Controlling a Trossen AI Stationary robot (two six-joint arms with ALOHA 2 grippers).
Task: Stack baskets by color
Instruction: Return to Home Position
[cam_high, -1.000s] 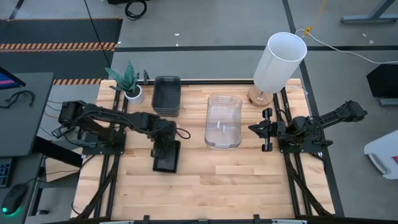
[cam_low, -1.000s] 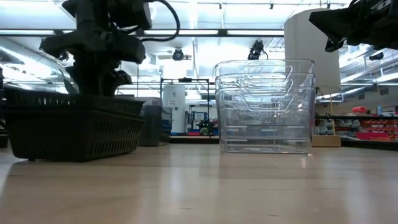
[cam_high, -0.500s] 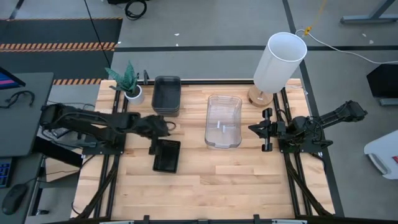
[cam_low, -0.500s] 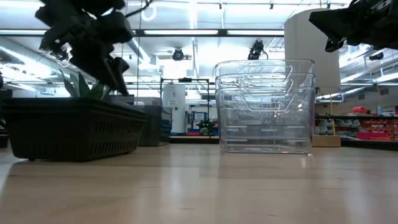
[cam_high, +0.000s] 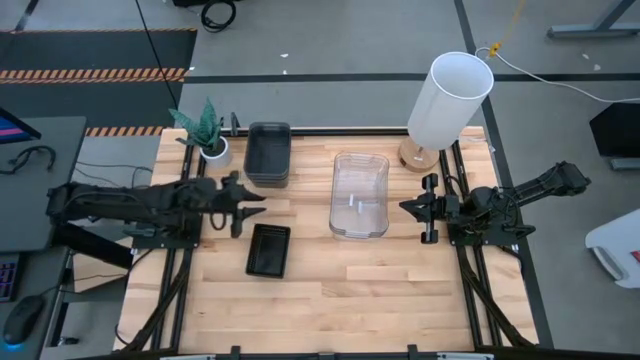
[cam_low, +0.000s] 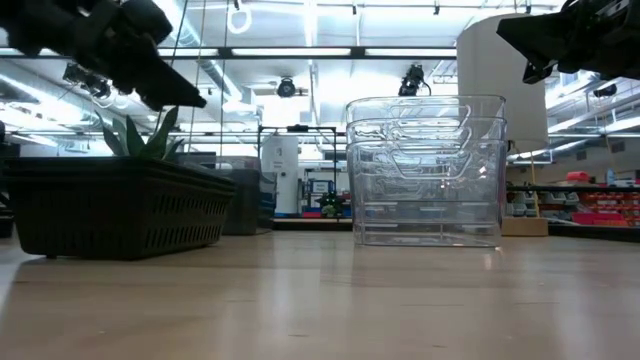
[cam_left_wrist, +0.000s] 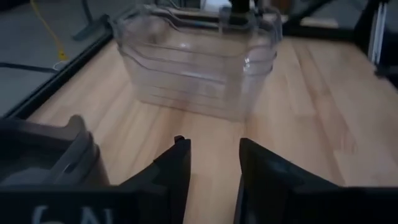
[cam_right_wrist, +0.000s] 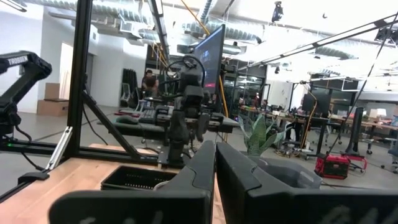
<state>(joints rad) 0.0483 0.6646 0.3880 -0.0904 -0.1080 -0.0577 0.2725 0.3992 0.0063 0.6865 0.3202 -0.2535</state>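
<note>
Left tool (cam_high: 250, 203): fingers apart, nothing between them, hanging above the desk (cam_high: 350, 290) on its nine o'clock side and pointing toward three. Clock read on the high view, twelve at the far edge.

- Black stack (cam_high: 268, 250): slotted baskets nested, on the desk at about five o'clock from my left tool, just beside it and lower. No contact. Long axis runs twelve to six. My left arm is much the nearer.
- Clear stack (cam_high: 360, 195): at three o'clock from the left tool, between my two tools, long axis also twelve to six. Low view shows three rims nested.
- Grey stack (cam_high: 268, 152): at about one o'clock from the left tool, near the far edge.
- Right tool (cam_high: 408, 207): fingers pressed together, holding nothing, parked at the desk's three o'clock side and facing the clear stack.

Judgement: sorting looks finished, each colour in one pile. What remains is drawing the left arm toward nine o'clock to rest.

Around: plant (cam_high: 208, 130) at eleven o'clock from the left tool, close to the arm's path; lamp (cam_high: 450, 100) far off at two o'clock. Nothing lies across the way back. The plant leaves are the one thing I might brush.
</note>
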